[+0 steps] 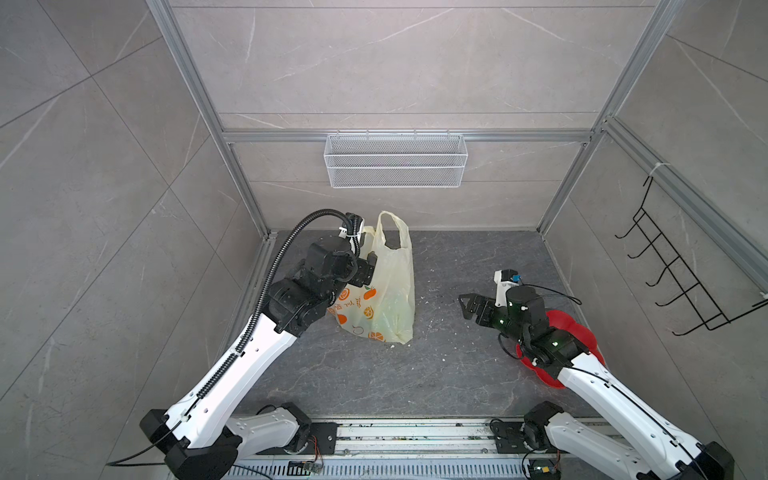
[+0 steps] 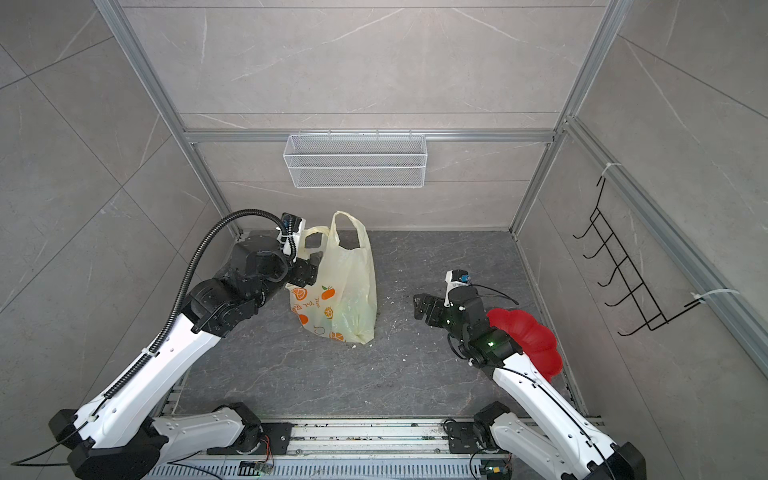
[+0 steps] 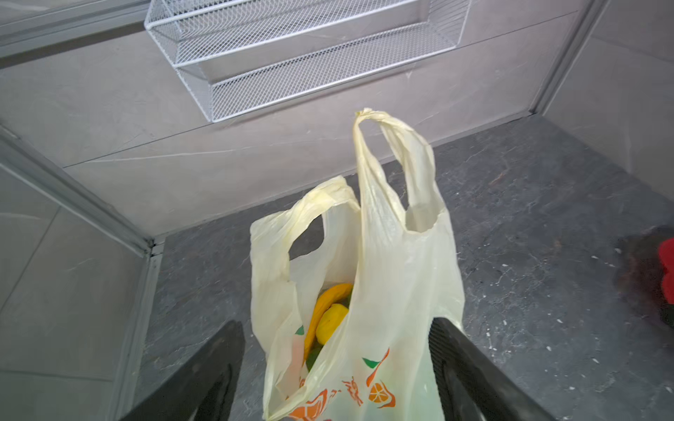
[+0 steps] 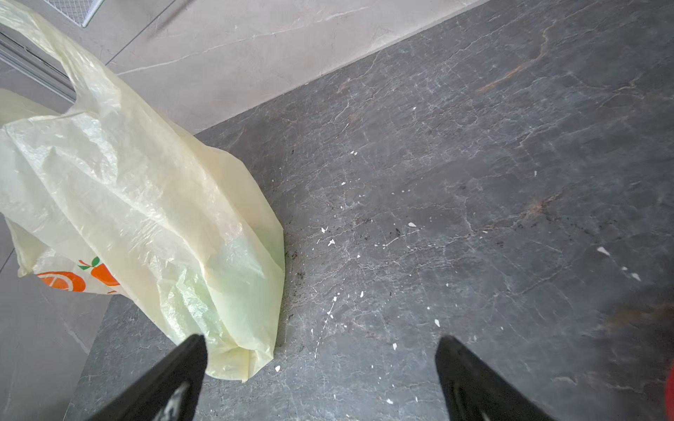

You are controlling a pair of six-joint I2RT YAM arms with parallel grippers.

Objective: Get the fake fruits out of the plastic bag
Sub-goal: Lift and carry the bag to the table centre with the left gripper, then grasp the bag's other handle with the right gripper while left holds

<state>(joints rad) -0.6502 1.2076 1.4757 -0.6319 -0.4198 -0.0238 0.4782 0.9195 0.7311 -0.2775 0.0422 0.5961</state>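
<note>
Fingers [image 3: 215, 368] of left gripper [image 3: 335, 322] spread apart, straddling plastic bag [image 3: 397, 277] near its mouth; contact with film unclear. Inside open mouth: yellow banana [image 3: 328, 295], yellow lemon [image 3: 330, 320] against it, bit of green beneath. Bag upright left of centre in both top views, handles up, on dark stone table [image 1: 436, 374]. Right gripper [image 4: 321, 339] fingers wide apart, empty, low over table right of bag, not touching. Red plate [image 2: 528, 336] under right arm, right side.

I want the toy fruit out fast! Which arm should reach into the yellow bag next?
Probably left. The left fingers are open at the mouth of the thin pale-yellow plastic bag, with glossy yellow plastic fruits visible inside. The right fingers are off beside it.
</note>
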